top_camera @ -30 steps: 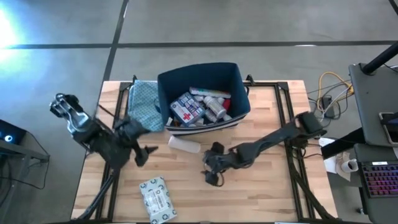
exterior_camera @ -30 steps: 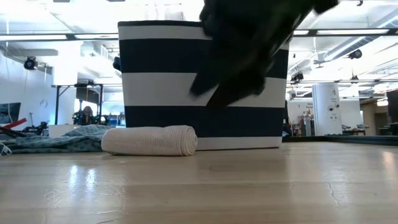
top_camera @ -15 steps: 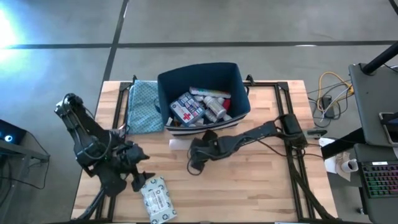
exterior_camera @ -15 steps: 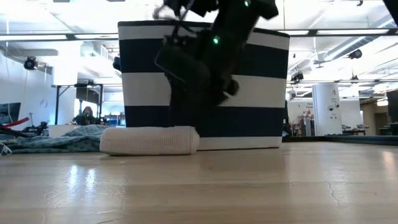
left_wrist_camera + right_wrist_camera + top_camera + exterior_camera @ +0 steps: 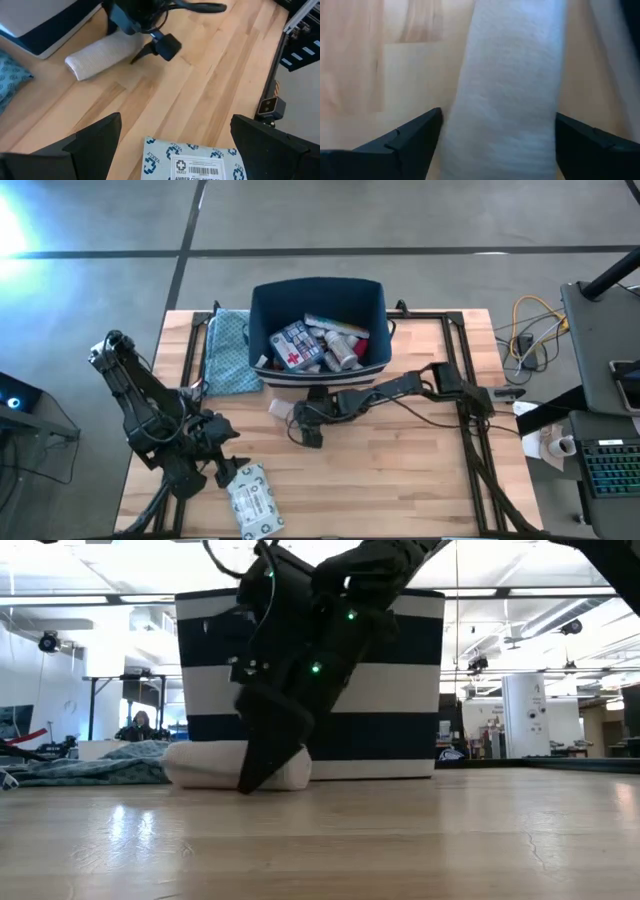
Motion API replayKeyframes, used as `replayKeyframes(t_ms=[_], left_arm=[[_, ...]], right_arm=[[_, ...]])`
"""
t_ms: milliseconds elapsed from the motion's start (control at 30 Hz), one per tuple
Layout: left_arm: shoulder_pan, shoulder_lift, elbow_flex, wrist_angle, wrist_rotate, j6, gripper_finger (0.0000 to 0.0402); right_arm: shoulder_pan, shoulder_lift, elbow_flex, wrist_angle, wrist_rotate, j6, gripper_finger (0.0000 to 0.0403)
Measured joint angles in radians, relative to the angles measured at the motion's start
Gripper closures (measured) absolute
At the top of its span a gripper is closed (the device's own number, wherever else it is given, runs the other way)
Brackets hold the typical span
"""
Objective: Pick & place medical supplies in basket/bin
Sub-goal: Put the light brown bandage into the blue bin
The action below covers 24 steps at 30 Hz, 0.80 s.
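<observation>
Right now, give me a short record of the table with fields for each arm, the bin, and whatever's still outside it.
left gripper: open, well above the printed packet at the table's near left
right gripper: open, fingers either side of the white roll
white roll: lying on the table in front of the bin, not lifted
bin: upright, holds a first-aid box and bottles
cloth: beside the bin, on its left
still outside bin: white roll, printed packet

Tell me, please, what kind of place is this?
Probably a robotics lab or workshop hall: a wooden table with two robot arms, a bare concrete floor, and a keyboard at a desk beside it.
</observation>
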Motion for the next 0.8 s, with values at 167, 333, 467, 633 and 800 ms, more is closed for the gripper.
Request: replayKeyframes(t_ms=[167,333,467,633,800], left_arm=[[0.0,0.0,-0.004,0.0,0.0,-0.008,0.0049],[0.0,0.0,-0.026,-0.001,-0.001,0.018,0.0049],[-0.001,0.0,-0.054,0.0,0.003,0.018,0.0049],[-0.019,0.0,-0.11,0.008,0.136,-0.028,0.0049],[-0.092,0.0,-0.152,0.118,0.184,-0.076,0.0049]], right_arm=[[0.012,0.005,0.023,-0.102,-0.085,0.207,0.0082],[0.075,-0.009,0.046,-0.153,-0.026,0.272,0.0172],[0.102,-0.009,0.109,-0.167,-0.039,0.314,0.0296],[0.128,-0.041,0.25,-0.177,0.076,0.292,0.0336],[0.157,-0.115,0.469,-0.342,0.394,0.281,0.0336]])
